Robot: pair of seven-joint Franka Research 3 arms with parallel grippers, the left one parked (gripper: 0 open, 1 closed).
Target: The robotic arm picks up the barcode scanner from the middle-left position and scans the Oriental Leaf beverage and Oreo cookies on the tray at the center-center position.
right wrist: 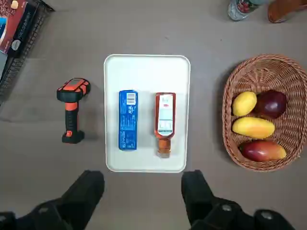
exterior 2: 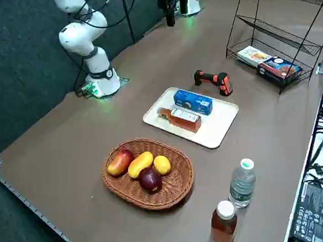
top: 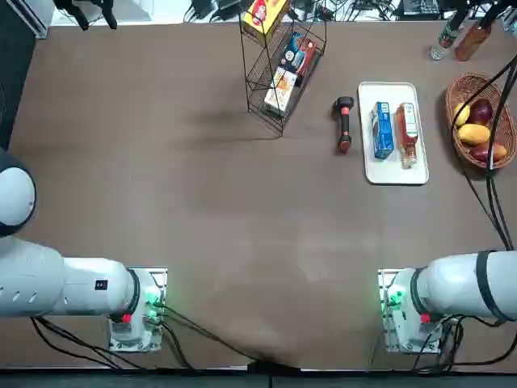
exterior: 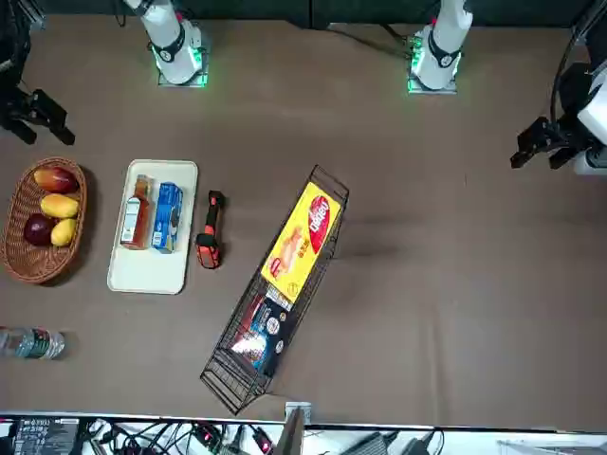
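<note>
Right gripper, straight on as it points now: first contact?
Likely the white tray, or the table just short of it; the right gripper hovers above, open, depth unclear.

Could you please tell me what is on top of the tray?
The tray holds the cookies and the tea; what lies beneath them is hidden.

Right arm: I see glossy white, rounded segments, dark grey band
Base: green glow, one red button
Cables: black, several
Right gripper: matte black, two fingers, round grey screws
</note>
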